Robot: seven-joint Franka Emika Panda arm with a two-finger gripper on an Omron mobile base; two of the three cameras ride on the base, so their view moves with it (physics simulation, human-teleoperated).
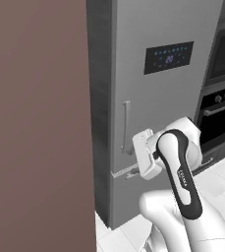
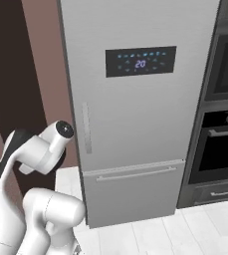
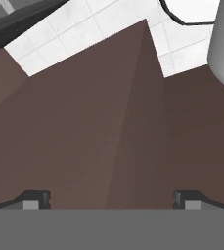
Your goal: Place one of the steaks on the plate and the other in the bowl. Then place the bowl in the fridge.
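The tall grey fridge [image 1: 158,123] [image 2: 135,124] stands straight ahead with its doors shut and its dark display panel [image 2: 140,61] lit. My arm is folded up in front of it, and the white hand [image 1: 146,156] sits near the fridge's lower left corner, turned toward the brown wall. In the hand view my gripper [image 3: 111,199] is open, its two dark fingertips [image 3: 35,199] far apart with nothing between them. The steaks, the plate and the bowl are out of view.
A dark wall oven [image 1: 222,98] [image 2: 222,134] stands right of the fridge. A tall brown wall panel [image 1: 35,123] [image 3: 108,136] rises close on the left. White floor tiles [image 2: 185,229] lie in front of the fridge.
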